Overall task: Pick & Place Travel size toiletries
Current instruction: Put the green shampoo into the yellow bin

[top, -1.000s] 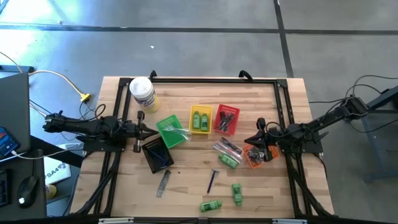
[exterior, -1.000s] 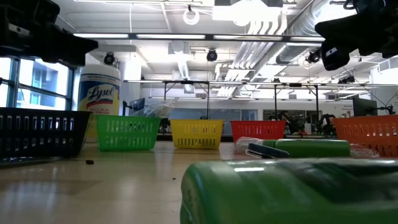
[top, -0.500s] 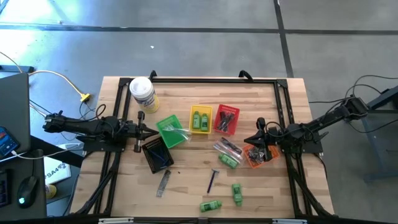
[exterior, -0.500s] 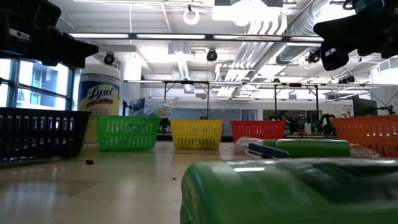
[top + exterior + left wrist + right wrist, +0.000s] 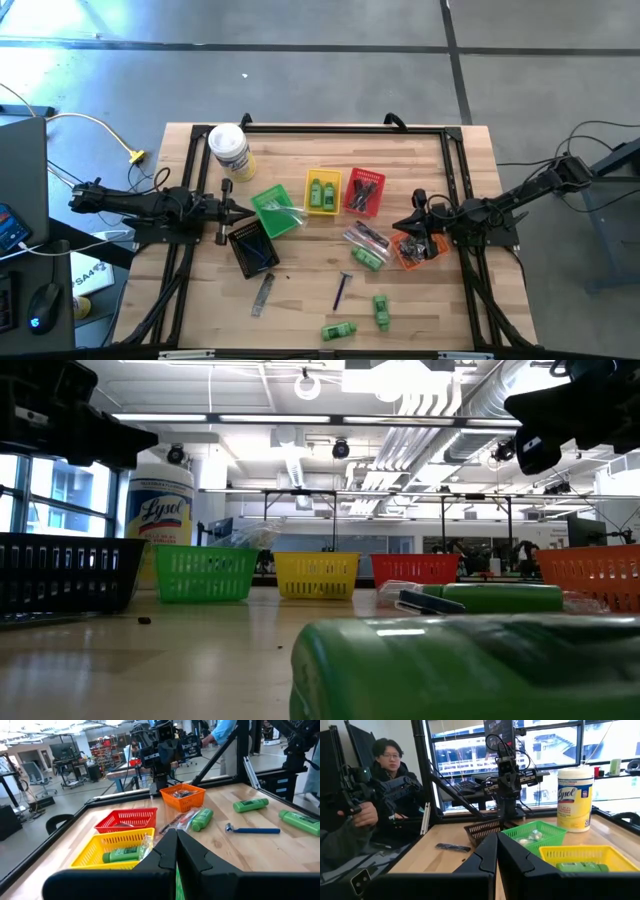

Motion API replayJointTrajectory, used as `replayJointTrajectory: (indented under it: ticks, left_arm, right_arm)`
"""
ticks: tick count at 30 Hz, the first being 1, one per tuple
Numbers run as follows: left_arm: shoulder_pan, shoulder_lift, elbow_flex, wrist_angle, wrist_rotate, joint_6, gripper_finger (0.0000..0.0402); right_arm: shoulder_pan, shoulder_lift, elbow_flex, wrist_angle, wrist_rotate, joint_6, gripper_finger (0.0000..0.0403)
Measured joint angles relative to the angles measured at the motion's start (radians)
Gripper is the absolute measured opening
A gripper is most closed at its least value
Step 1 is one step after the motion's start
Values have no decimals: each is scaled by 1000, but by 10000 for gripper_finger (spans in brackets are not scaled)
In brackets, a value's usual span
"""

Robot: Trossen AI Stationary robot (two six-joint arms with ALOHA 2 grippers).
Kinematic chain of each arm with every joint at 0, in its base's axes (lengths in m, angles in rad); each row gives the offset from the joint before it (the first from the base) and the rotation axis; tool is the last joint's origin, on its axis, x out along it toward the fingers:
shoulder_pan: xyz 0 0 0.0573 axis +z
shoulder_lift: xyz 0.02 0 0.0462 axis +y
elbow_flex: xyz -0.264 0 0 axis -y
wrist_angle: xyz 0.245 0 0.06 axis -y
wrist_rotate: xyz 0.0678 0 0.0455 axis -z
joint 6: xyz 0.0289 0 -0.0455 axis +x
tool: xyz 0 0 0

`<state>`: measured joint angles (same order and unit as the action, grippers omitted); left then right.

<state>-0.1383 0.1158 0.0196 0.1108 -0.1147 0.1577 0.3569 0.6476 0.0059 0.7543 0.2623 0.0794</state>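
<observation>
Loose toiletries lie on the wooden table's near half: green mini bottles (image 5: 339, 330) (image 5: 381, 311) (image 5: 368, 258), a dark blue razor (image 5: 342, 290), a grey comb (image 5: 263, 293) and clear packets (image 5: 365, 238). More green bottles lie in the yellow basket (image 5: 322, 192). My left gripper (image 5: 240, 209) hovers shut at the table's left, beside the green basket (image 5: 275, 211) and black basket (image 5: 252, 247). My right gripper (image 5: 399, 225) hovers shut at the right, by the orange basket (image 5: 412, 248). In their wrist views the left gripper (image 5: 176, 845) and the right gripper (image 5: 496, 847) have their fingers together, with nothing between them.
A red basket (image 5: 364, 192) stands beside the yellow one. A white canister with a yellow label (image 5: 230, 150) stands at the far left. A black frame (image 5: 345, 128) runs along the table's edges. A seated person (image 5: 390, 775) shows beyond the table's left side.
</observation>
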Motion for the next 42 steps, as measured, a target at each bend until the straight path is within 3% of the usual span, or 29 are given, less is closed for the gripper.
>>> replayJointTrajectory:
  ticks: [6, 31, 42]
  left_arm:
    - [0, 0, 0, -8, 0, 84, 0]
    - [0, 0, 0, 21, -1, 24, 0]
    - [0, 0, 0, 31, -22, 21, 0]
  right_arm:
    - [0, 0, 0, 25, 0, -14, 4]
    - [1, 0, 0, 28, 24, -1, 4]
    - [1, 75, 4, 28, 27, 6, 4]
